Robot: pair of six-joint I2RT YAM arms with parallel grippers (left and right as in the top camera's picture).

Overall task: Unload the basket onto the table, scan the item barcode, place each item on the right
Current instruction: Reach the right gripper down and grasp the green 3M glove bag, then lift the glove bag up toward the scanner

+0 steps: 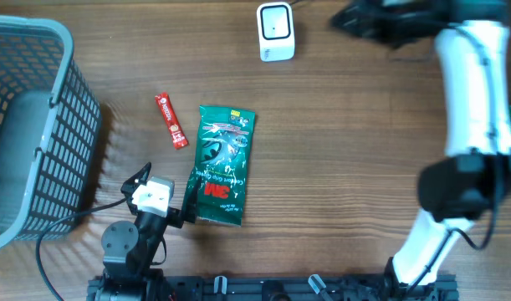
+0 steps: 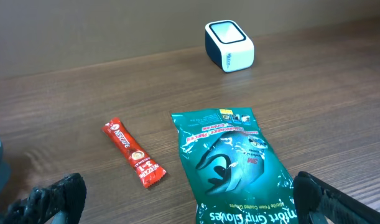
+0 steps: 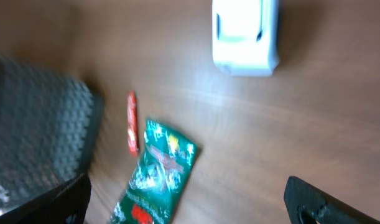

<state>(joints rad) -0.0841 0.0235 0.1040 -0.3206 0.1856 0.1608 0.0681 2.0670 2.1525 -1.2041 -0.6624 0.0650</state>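
At the near edge of the bench (image 1: 347,159), the left hand (image 2: 190,214) is spread wide and grips nothing. Its two dark fingers (image 2: 53,199) show at the bottom corners of the left wrist view. Between them, flat on the wood, lies the lower end of a green glove packet (image 1: 224,163). From overhead, one finger sits right by the packet's lower left edge, but I cannot tell whether they touch. The packet runs lengthwise away from the hand, printed face up, with its far end tilted slightly to the right.

Just left of the packet's far end, and apart from it, a red coffee stick (image 1: 171,121) lies flat at a slant. Farther back, near the far edge of the bench, a white barcode scanner (image 1: 276,32) stands on its own, well apart from both items. A grey mesh basket (image 1: 38,134) fills the left side of the bench, and a black cable (image 1: 71,221) trails along its near side.

The right hand (image 3: 190,210) is raised over the far right of the bench. It is also spread wide and empty, with the scanner, the stick and the packet blurred below it.
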